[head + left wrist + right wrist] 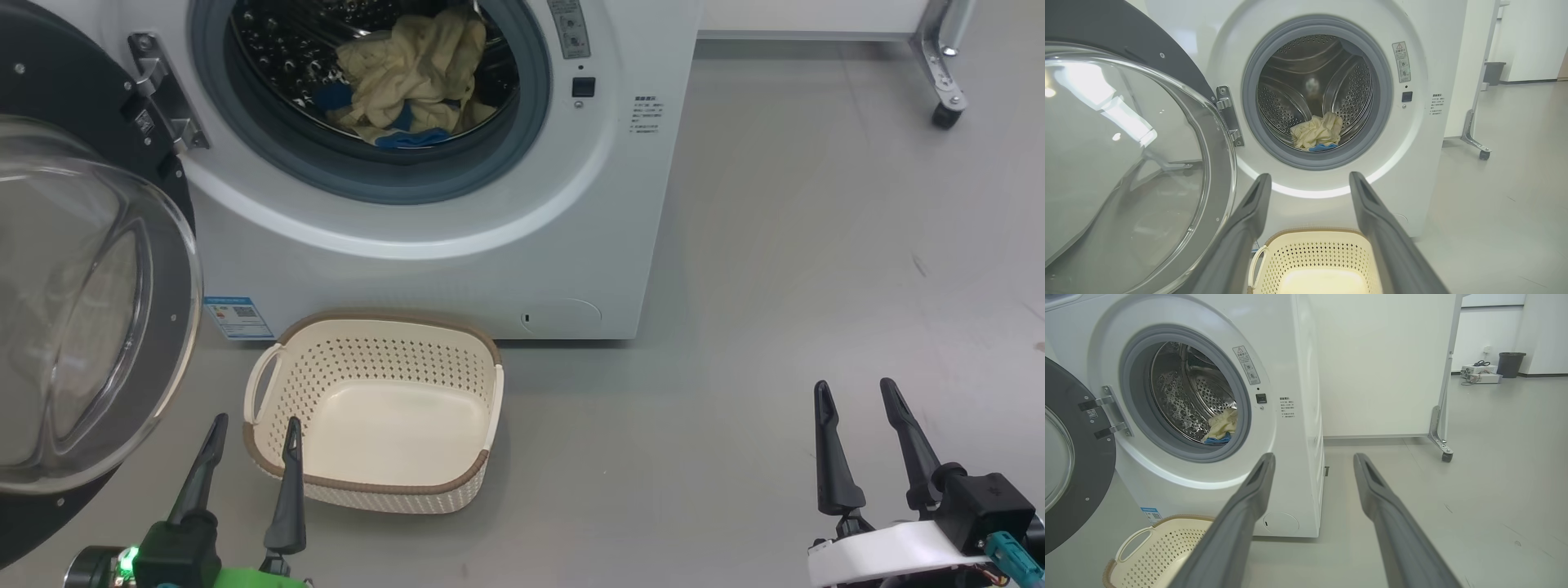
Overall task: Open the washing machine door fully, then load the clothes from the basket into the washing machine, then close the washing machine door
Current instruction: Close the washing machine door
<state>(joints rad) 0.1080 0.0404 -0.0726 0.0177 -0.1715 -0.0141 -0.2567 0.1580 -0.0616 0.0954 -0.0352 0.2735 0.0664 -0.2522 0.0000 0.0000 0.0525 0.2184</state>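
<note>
Nearest, well out in front of the washing machine point(457, 278), the left gripper point(256, 419) hangs with its fingers spread wide and nothing between them. The right gripper point(854, 384), just as wide and holding nothing, hovers over the floor point(816, 245) off the machine's right front corner. The basket point(384, 317) stands on the floor just before the machine's base. The washing machine door point(82, 327) hangs swung wide open at the machine's left. The clothes point(416, 73) lie bunched inside the machine's drum.
</note>
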